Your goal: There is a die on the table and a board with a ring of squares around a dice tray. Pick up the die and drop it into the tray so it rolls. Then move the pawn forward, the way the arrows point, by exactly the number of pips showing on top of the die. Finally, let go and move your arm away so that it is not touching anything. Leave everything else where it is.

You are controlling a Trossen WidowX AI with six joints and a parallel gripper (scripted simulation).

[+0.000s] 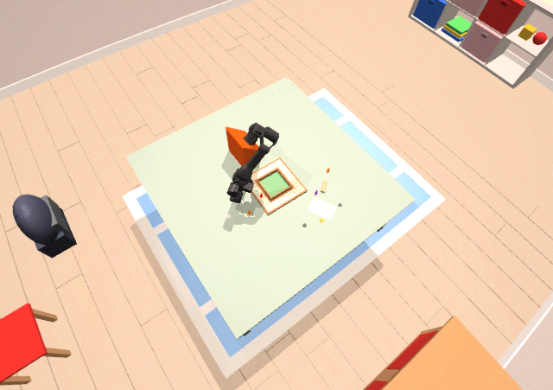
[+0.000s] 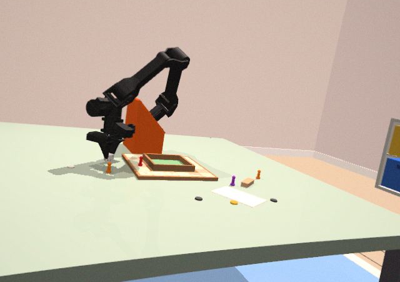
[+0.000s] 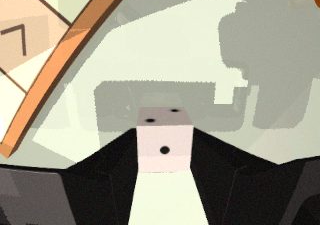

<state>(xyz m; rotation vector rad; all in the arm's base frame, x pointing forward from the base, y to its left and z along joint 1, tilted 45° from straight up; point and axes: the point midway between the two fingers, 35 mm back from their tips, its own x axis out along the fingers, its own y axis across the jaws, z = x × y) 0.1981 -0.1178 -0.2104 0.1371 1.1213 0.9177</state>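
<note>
My gripper (image 2: 109,156) (image 3: 162,135) is shut on the pale die (image 3: 164,147), beside the board's left edge in the exterior view. The die is at or just above table height; which is unclear. Its face toward the wrist camera shows one pip, an adjoining face two. The board (image 1: 286,198) (image 2: 177,178) (image 3: 75,50) lies flat; arrows show on its squares. The dice tray (image 1: 282,192) (image 2: 172,168) in its middle has brown walls and a green floor, and looks empty. The red pawn (image 1: 261,195) (image 2: 140,161) stands upright on the ring of squares, on the gripper's side.
An orange pawn (image 1: 249,212) (image 2: 109,168) stands close to the gripper, near a pale disc (image 1: 228,216) (image 2: 70,166). A tall orange wedge (image 2: 142,130) stands behind the board. Beyond the board are a purple pawn (image 2: 232,181), another orange pawn (image 2: 258,174), a block (image 2: 247,182), a white card (image 2: 239,196) and discs.
</note>
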